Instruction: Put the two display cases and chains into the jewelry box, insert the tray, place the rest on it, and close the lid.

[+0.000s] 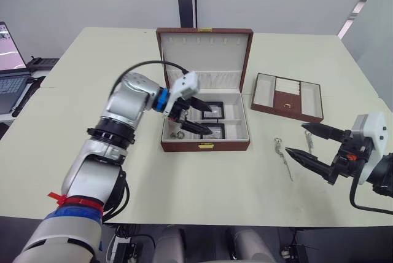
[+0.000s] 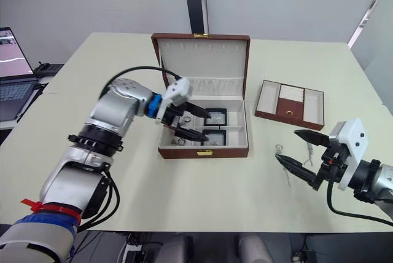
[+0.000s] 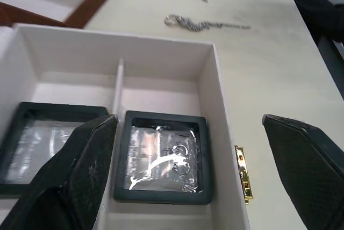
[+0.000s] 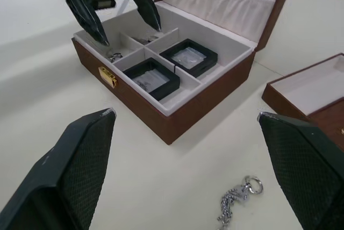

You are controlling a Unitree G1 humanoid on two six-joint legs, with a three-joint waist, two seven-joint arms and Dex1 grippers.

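Two display cases [image 1: 212, 118] sit inside the open jewelry box [image 1: 204, 143] mid-frame, left gripper [image 1: 195, 115] spread wide above them, holding nothing. Lower right, right gripper [image 1: 307, 142] gapes by the chains [image 1: 284, 155]; tray [image 1: 287, 97] waits behind.

Bright, even overhead light across the pale table [image 1: 258, 171] | soft, short shadows beside the jewelry box [image 1: 205, 146] | glare on the film of the display cases [image 3: 161, 157] | near fingers [image 4: 70, 181] loom large and soft-focused | head views sharp, slight edge distortion
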